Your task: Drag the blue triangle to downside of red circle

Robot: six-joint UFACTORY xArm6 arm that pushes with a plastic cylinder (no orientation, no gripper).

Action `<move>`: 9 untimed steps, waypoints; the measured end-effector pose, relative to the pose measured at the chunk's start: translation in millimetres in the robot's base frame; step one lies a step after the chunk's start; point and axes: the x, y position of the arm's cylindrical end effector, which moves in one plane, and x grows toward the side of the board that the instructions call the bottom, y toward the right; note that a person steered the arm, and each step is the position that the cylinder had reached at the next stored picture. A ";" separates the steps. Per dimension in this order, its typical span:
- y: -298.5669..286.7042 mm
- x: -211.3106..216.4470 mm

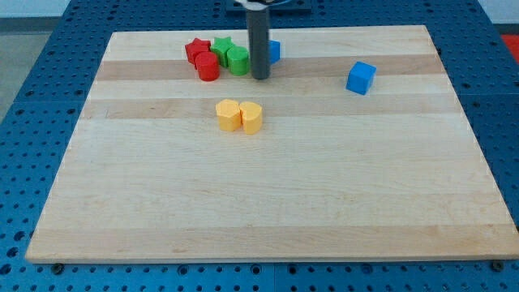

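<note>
The pale wooden worktop (268,203) carries eight small blocks, most clustered near its 12 o'clock edge. The arm has no claw, so there is nothing to be apart or together; it ends in a dark rod, and my tip (260,77) rests on the board just at 3 o'clock of the green cylinder block (238,60). The blue triangle block (274,51) is mostly hidden behind the rod, only a sliver showing at its 3 o'clock side, so its shape cannot be confirmed. The red cylinder block (208,67), the task's circle, sits at 9 o'clock of the green cylinder.

I judge the approach step is in hand. Next, the tip must get round to the blue piece's 12 o'clock side and sweep it toward 6 o'clock, then 9 o'clock, clear of the greens.

Counted: two red, including a red star block (195,50); two green, with a green star-like block (222,46); two blue, with a blue cube block (361,78); two yellow blocks (239,116).
</note>
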 end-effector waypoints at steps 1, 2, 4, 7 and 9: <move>61.8 -23.5; 79.9 -73.7; 8.8 -103.1; -2.8 -11.2; -21.5 5.2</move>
